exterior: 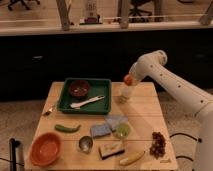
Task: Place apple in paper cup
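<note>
The apple [128, 79] is a small red-orange fruit held at the tip of my gripper [129, 81], at the far right of the table. It hangs just above the paper cup [126, 93], a pale cup standing to the right of the green tray. My white arm [167, 82] reaches in from the right. The gripper is shut on the apple.
A green tray [103, 85] holds a dark bowl [79, 88] and a white spoon [86, 103]. Nearer the front are a yellow-green fruit [121, 130], blue sponge [100, 130], metal cup [85, 144], orange bowl [45, 148], green pepper [67, 128], banana [131, 158] and grapes [158, 143].
</note>
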`<state>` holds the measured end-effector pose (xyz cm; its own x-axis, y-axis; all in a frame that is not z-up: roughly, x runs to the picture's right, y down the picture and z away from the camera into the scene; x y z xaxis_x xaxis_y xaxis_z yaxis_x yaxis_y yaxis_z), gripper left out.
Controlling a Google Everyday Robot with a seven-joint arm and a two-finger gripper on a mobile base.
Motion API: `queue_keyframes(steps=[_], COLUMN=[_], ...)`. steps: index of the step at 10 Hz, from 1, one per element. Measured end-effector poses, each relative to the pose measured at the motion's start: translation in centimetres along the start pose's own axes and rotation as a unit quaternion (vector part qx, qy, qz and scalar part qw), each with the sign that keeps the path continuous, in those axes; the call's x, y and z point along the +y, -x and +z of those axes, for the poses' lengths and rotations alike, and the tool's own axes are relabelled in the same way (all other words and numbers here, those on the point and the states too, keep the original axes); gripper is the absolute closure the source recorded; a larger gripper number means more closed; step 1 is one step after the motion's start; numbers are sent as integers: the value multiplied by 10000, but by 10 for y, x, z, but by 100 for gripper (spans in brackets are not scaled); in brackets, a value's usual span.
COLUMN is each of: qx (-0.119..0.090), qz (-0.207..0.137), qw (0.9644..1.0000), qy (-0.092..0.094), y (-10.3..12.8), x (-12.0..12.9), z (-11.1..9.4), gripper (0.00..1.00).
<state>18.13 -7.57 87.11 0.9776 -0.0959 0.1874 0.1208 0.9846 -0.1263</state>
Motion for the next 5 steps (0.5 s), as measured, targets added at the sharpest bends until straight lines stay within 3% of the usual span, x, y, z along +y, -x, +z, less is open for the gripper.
queue_keyframes(steps=[5], qx=[-102], qz=[135], qw=[9998], qy=[54], y=[-6], x=[0], z=[4], gripper=[100])
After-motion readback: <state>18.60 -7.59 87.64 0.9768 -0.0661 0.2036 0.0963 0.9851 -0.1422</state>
